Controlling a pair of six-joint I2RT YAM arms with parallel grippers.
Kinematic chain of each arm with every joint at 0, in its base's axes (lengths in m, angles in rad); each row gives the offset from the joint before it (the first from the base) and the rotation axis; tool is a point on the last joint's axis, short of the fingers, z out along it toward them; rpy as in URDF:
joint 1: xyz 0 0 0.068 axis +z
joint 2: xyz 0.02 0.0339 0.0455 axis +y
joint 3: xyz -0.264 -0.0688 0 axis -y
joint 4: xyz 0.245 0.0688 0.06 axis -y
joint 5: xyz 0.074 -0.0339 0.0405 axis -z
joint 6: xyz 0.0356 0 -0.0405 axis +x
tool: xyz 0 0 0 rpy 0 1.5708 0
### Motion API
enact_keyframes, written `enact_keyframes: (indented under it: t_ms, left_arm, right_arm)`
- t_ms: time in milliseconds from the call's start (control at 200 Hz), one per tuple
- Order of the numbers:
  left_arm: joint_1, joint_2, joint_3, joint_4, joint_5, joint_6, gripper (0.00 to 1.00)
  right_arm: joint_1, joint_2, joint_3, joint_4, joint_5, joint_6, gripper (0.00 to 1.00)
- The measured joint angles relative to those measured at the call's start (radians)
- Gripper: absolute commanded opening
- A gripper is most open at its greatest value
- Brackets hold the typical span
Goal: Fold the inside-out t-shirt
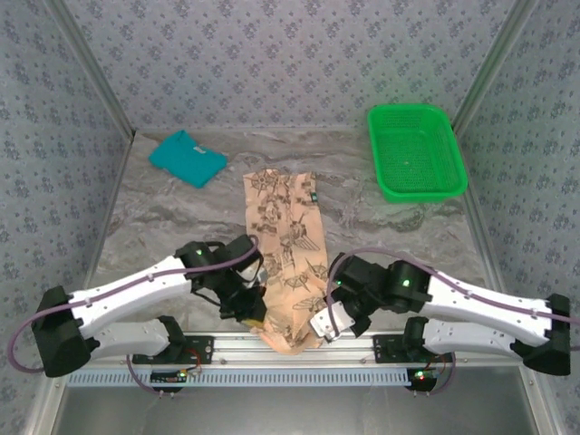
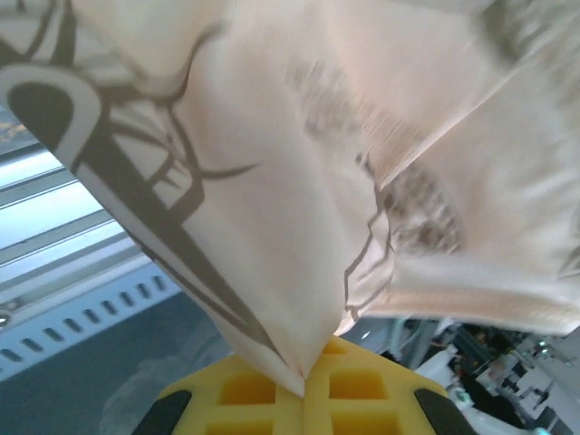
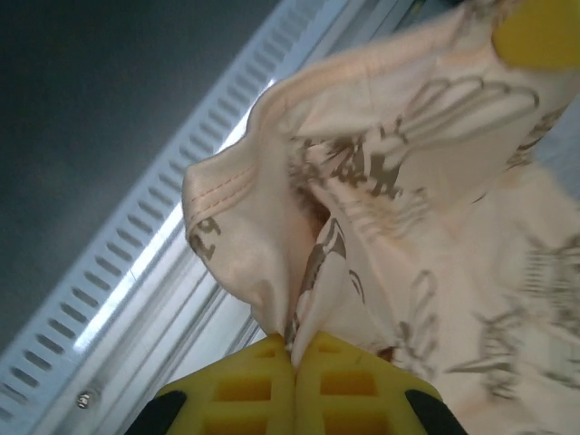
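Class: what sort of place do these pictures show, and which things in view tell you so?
Probably a robot test booth: patterned walls enclose a marbled table, and the left arm and right arm, bolted to a rail, hold a t-shirt.

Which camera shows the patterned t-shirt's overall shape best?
The top external view: there the t-shirt is visible as one whole long strip. The wrist views give blurry close-ups of bunched cloth corners, one pinched in the left claw, the other in the right claw.
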Motion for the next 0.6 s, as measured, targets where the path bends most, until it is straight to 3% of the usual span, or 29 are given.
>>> enact_keyframes:
  t_ms: [105, 350, 465, 600]
  left_arm:
    - [0.092, 0.004, 0.11, -0.05, 0.006, -0.012, 0.0]
    - [0.359, 0.03, 0.206, -0.119, -0.032, -0.001, 0.0]
    - [0.464, 0.087, 0.221, -0.123, -0.04, 0.018, 0.0]
    - [0.522, 0.213, 0.328, -0.133, -0.045, 0.073, 0.0]
  right_arm:
    - [-0.092, 0.005, 0.069, -0.038, -0.058, 0.015, 0.0]
    - [-0.471, 0.103, 0.134, -0.019, -0.206, 0.022, 0.0]
    - [-0.573, 0.193, 0.148, -0.002, -0.238, 0.018, 0.0]
    - [-0.65, 0.317, 0.198, 0.005, -0.257, 0.018, 0.0]
